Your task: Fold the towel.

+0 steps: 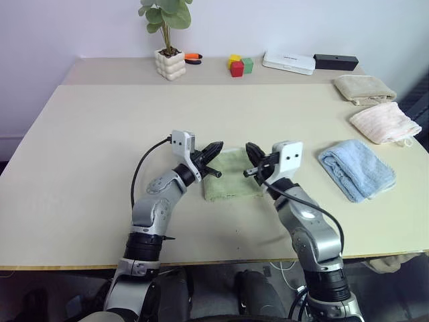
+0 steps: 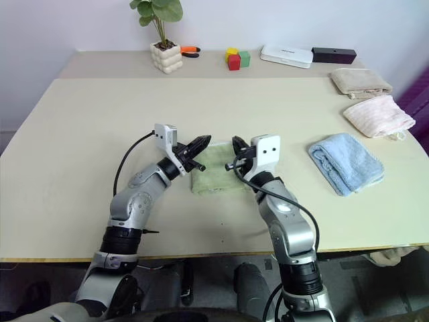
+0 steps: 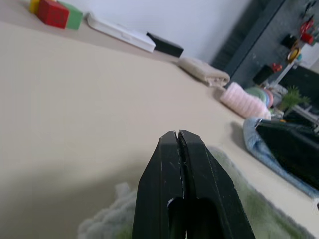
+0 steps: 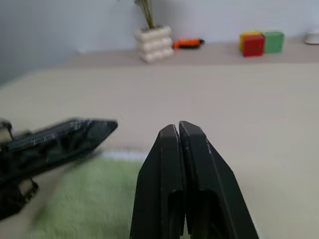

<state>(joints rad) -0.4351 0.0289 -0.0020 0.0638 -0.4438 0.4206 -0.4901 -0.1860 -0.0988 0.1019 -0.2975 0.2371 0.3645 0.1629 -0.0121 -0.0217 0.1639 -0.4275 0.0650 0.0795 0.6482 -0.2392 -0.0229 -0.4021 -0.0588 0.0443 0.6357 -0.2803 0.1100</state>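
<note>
With the towel [image 1: 231,176] lying folded small on the table [image 1: 100,134] between the arms, and the left gripper [image 1: 213,151] and right gripper [image 1: 253,153] both pressed together on nothing above its edges, the fold is best judged finished if the layers are left undisturbed.

Beige table [image 1: 100,134], raised back ledge [image 1: 114,67] against plain white wall [image 1: 80,27] (faintly lilac). Evenly lit. Dark pegboard [image 3: 279,45] off to one side.
</note>
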